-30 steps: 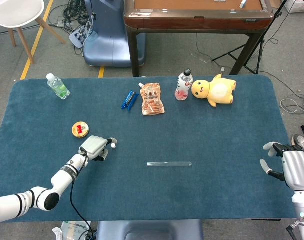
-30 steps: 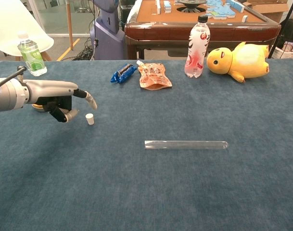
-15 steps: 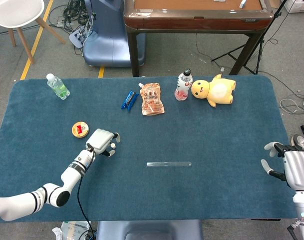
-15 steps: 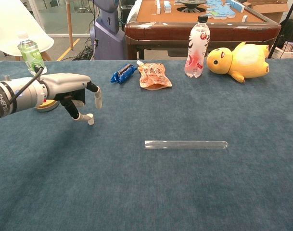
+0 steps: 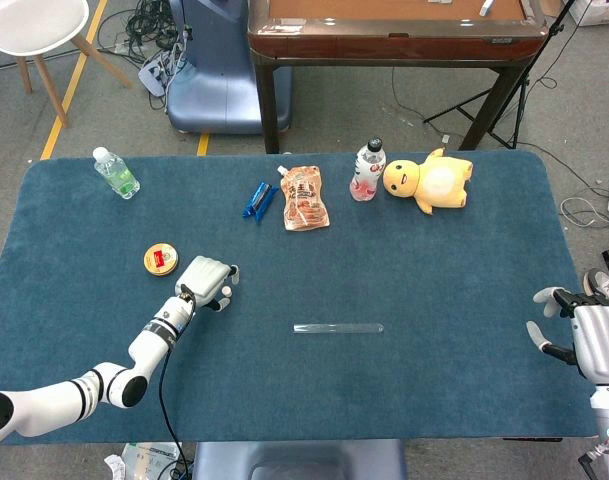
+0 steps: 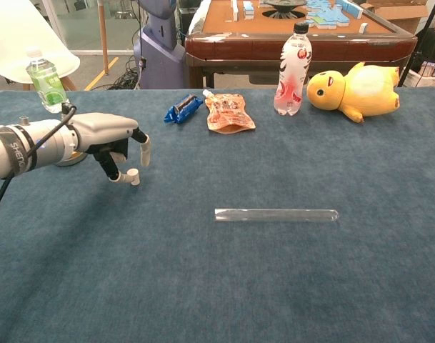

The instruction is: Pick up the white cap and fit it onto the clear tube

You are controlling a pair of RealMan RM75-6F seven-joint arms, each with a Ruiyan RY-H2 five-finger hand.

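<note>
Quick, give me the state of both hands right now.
Left hand: fingers around the white cap, one fingertip touching it; a firm grip cannot be told.
Right hand: open, holding nothing, at the table's edge.

**Two cameras, high and low, over one blue surface**

The head view looks steeply down from above the near edge and takes in the whole blue surface (image 5: 444,260), plus the floor and a wooden table (image 5: 394,35) beyond. The chest view sits low and closer, facing forward across the surface (image 6: 274,286), cropping its near corners. Both share the clear tube (image 5: 338,327) (image 6: 276,214), the yellow plush (image 5: 429,181) (image 6: 354,89), and the left hand (image 5: 208,282) (image 6: 111,143). Only the head view catches the right hand (image 5: 584,335).
</note>
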